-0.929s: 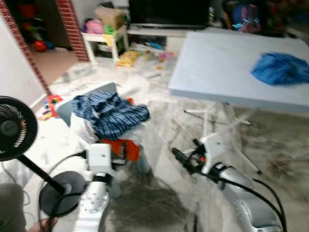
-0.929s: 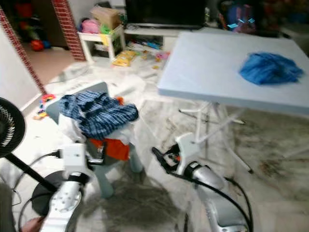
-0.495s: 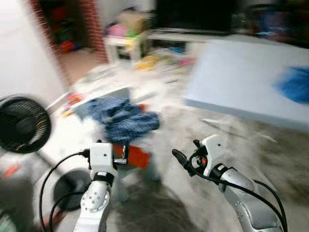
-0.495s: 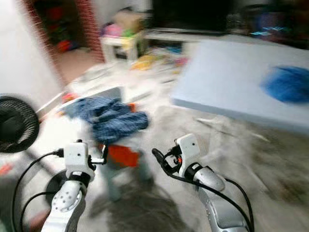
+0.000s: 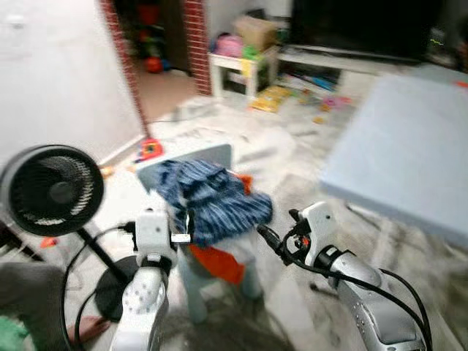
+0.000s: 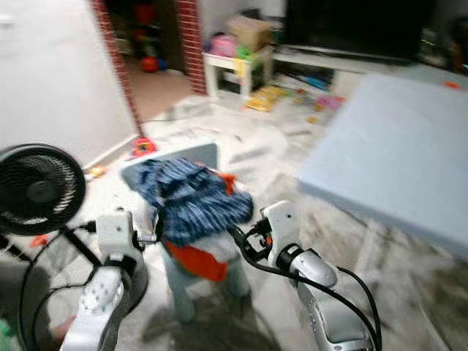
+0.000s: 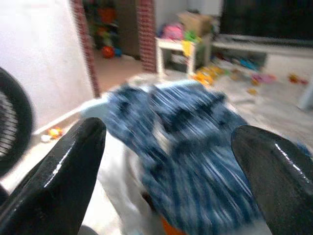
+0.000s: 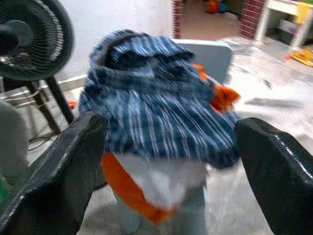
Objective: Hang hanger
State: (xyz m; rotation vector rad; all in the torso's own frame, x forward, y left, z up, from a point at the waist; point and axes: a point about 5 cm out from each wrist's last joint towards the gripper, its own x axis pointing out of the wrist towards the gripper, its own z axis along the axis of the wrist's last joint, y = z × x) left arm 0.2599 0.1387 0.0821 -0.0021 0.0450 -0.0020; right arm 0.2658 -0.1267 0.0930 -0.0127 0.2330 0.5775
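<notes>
A heap of clothes lies on a small pale blue chair [image 5: 216,156] just ahead of me. On top is a blue striped garment [image 5: 212,199], with white cloth and an orange piece [image 5: 219,264] under it. My left gripper [image 5: 186,225] is raised at the heap's left side and my right gripper [image 5: 272,242] at its right side, both a little short of it. In the left wrist view the left gripper [image 7: 168,132] is open, with the striped garment [image 7: 195,161] between the fingers. The right gripper [image 8: 168,125] is open the same way, facing the heap [image 8: 156,107]. The views are blurred.
A black standing fan [image 5: 51,190] with cables is close on my left, and a person's leg and bare foot [image 5: 84,329] are by its base. A pale blue table [image 5: 409,153] stands to the right. Toys, a white side table [image 5: 245,62] and a brick pillar [image 5: 197,44] are behind.
The whole view has swung to the left, so the chair with clothes now sits between my grippers and looks nearer. Both arms keep the same raised pose.
</notes>
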